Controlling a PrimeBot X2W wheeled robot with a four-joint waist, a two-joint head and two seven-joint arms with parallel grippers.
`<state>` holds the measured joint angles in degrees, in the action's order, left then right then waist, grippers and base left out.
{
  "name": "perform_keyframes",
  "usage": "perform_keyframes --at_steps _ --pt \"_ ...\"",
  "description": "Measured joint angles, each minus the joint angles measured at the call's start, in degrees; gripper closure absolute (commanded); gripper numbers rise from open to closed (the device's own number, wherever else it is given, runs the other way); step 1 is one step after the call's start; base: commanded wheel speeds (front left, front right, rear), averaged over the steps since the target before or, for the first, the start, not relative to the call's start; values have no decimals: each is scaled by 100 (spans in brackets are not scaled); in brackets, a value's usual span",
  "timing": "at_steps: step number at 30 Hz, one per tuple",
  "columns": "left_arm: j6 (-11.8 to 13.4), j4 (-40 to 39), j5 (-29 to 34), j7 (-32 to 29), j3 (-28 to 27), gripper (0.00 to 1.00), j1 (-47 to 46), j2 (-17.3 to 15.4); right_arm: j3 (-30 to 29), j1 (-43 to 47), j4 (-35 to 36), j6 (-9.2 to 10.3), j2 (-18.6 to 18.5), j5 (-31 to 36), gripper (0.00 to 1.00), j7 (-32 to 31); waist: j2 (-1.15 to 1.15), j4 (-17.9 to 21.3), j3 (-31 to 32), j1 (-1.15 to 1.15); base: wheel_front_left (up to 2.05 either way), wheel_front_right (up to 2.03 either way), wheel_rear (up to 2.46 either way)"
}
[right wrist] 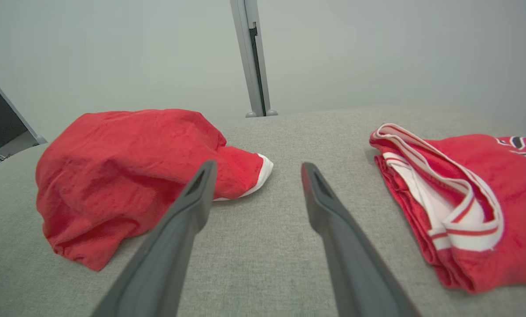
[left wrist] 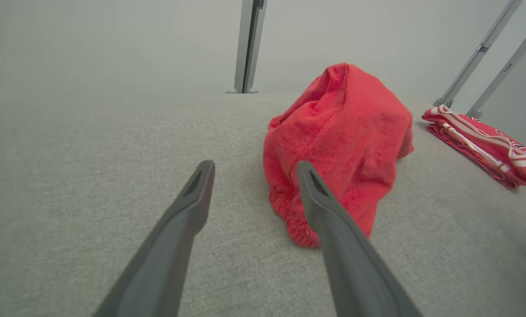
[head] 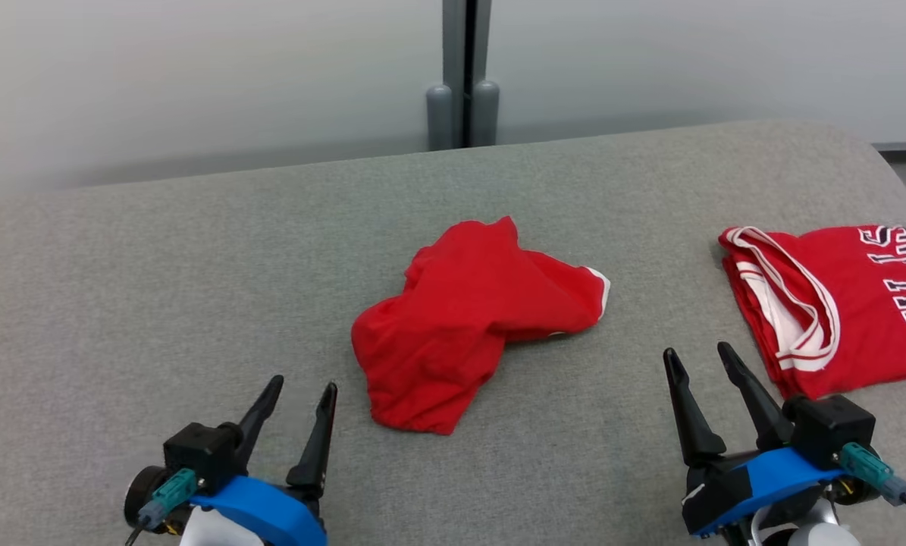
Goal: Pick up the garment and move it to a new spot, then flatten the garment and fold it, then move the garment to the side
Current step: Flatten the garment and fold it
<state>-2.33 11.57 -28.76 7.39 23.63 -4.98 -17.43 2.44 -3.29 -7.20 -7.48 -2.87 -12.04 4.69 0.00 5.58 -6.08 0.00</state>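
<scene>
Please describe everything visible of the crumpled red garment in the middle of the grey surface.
The crumpled red garment is soft, thin-looking plain cloth, bunched into a loose heap with creases. A white trim shows at its right end, and a gathered hem at its near edge. It lies in the middle of the grey fabric surface, resting only on that. The left hand and right hand, both open, are short of it, not touching. The folded jersey lies apart on its right.

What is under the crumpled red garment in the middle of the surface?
The crumpled red garment lies on the grey fabric surface, which shows all round it. Nothing pokes out from beneath its edges; whatever its bunched folds cover is hidden.
</scene>
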Motion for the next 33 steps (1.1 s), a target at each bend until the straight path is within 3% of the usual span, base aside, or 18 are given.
perform_keyframes --at_steps 6,13,14,15,20,25,33 --pt "-278 809 -109 -194 352 0 -328 201 178 -186 -115 0 0 -32 0 85 0 386 -211 0 0 0 0" --pt "-248 1592 -213 -191 294 0 -616 308 298 -261 -255 0 -1 -127 0 227 0 804 -355 0 0 0 0" --pt "-241 1675 -234 -193 288 7 -644 305 309 -265 -267 0 1 -140 0 249 0 849 -365 0 0 0 0" --pt "-244 1723 -204 -171 312 100 -682 285 309 -266 -286 0 0 -144 0 253 0 884 -371 1 0 0 0" --pt "-191 1707 -118 136 267 100 -950 247 268 -265 -344 0 0 -165 0 307 0 971 -342 0 0 0 0" --pt "-237 1206 64 271 423 100 -1311 283 171 -245 -354 0 0 -130 0 303 0 936 -214 0 0 0 0" --pt "-428 147 272 -370 1159 100 -2363 516 134 -237 -270 0 0 -80 0 246 0 791 -19 0 0 0 0"
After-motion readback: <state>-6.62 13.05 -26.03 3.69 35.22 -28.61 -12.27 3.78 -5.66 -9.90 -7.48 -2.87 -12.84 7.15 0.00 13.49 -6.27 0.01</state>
